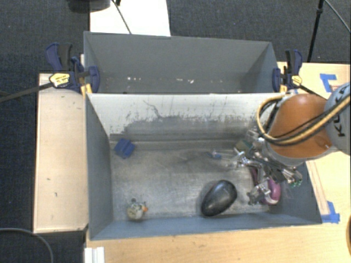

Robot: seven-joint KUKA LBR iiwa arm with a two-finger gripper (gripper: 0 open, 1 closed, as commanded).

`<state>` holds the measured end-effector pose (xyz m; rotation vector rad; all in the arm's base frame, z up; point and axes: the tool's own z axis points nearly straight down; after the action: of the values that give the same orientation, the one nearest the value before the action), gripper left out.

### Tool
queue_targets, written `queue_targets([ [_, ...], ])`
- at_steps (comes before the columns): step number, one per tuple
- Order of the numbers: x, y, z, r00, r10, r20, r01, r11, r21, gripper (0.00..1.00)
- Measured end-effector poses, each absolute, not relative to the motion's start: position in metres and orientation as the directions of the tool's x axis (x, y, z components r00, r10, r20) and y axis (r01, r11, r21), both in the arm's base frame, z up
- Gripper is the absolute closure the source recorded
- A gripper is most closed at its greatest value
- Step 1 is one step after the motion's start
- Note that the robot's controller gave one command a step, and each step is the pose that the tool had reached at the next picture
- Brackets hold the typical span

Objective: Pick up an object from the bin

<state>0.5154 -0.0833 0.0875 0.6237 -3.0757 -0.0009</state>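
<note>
Gripper [262,193] is hanging near right, clenched or not I cannot tell; dark oval lump [219,198] beside it is looking hard, slippery: pinch across its width.

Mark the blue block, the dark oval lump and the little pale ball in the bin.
blue block [125,148], camera view, middle of its top face.
dark oval lump [219,197], camera view, centre of its rounded top.
little pale ball [136,210], camera view, its middle.
</note>
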Motion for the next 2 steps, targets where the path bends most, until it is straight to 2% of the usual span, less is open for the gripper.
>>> queue_targets([
  [1, 0.493, -0.0105, 0.0808, -0.931, -0.366, 0.0, -0.366, 0.931, 0.005, 0.0],
  [2, 0.4942, -0.0161, 0.0816, -0.933, -0.36, -0.001, -0.36, 0.933, 0.0, 1.0],
])
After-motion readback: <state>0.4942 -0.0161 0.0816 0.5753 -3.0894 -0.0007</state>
